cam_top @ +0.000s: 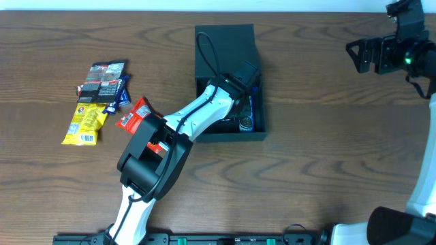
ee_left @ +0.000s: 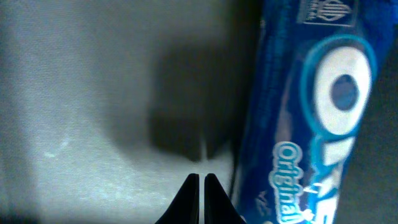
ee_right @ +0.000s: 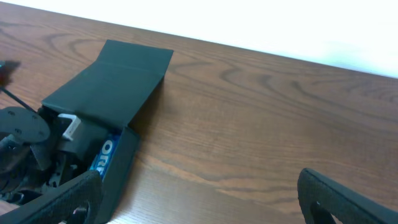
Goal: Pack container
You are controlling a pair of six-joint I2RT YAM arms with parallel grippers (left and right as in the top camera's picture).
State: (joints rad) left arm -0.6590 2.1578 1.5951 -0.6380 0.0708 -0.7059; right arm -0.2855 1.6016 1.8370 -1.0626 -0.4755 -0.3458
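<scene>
Partly packed: glossy blue biscuit packet (ee_left: 305,124) inside matte black shallow cardboard box (cam_top: 225,41), centre, flap up. Left gripper (ee_left: 202,180) in box, jaws pinched shut, empty. Right gripper (ee_right: 199,196) spread wide, idle at 2 o'clock. Loose foil snack packets (cam_top: 102,85) waiting at box's 9 o'clock.

- The container (cam_top: 231,135) sits mid-table (cam_top: 327,150), with its lid (cam_top: 228,42) open behind it.
- A cookie pack (ee_left: 311,112) lies in the container, by its right wall.
- The left gripper (ee_left: 200,178) is inside, just left of the pack.
- Packets (cam_top: 102,82) lie well left of the container, with a lone packet (cam_top: 135,114) nearer it.
- The right gripper (cam_top: 361,54) hangs far right, well apart.
</scene>
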